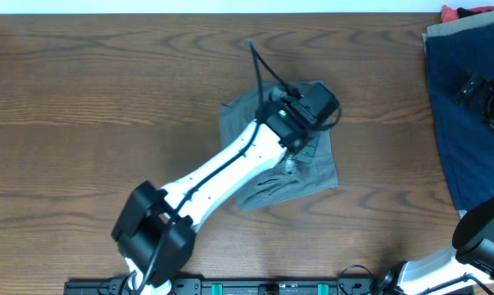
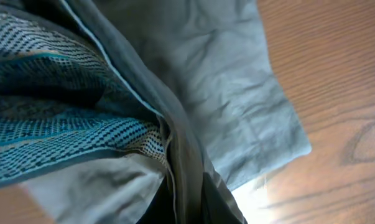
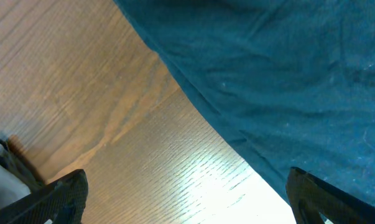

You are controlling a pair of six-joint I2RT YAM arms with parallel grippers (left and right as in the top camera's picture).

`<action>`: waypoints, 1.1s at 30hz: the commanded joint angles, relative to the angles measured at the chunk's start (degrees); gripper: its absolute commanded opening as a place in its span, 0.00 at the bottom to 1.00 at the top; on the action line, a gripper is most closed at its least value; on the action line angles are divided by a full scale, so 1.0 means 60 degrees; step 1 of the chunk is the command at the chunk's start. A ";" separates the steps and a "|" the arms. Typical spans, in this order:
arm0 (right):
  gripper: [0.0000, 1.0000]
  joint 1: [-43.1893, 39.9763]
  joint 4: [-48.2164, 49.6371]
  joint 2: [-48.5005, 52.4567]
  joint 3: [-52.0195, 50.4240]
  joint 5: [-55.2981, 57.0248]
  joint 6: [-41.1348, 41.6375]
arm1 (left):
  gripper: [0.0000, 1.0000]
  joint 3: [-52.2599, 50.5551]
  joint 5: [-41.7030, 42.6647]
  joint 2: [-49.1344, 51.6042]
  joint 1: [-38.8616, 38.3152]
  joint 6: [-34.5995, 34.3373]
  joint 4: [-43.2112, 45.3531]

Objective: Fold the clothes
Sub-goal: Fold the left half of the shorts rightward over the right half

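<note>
The grey-olive shorts [image 1: 312, 168] lie bunched in the middle of the table, partly hidden under my left arm. My left gripper [image 1: 310, 109] sits over their upper right part. In the left wrist view the shorts [image 2: 237, 74] fill the left and middle of the frame, with a teal patterned inner lining [image 2: 50, 93] showing at the left. A ridge of the grey cloth runs down between the dark fingers of my left gripper [image 2: 190, 208], which is shut on it. My right gripper [image 1: 478, 93] hovers at the far right. In the right wrist view it [image 3: 187, 193] is open and empty above the edge of the navy shorts.
Navy blue shorts [image 1: 460, 147] lie along the table's right edge, under my right gripper, and show in the right wrist view [image 3: 287, 81]. A tan garment [image 1: 468, 29] and a red one [image 1: 455, 12] lie at the back right corner. The brown wooden table [image 1: 91, 98] extends left.
</note>
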 commanded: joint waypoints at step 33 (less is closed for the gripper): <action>0.99 -0.0055 0.0004 -0.0015 0.0044 -0.0004 0.0117 | 0.88 0.0018 0.0554 -0.1417 -0.0397 -0.1137 0.1220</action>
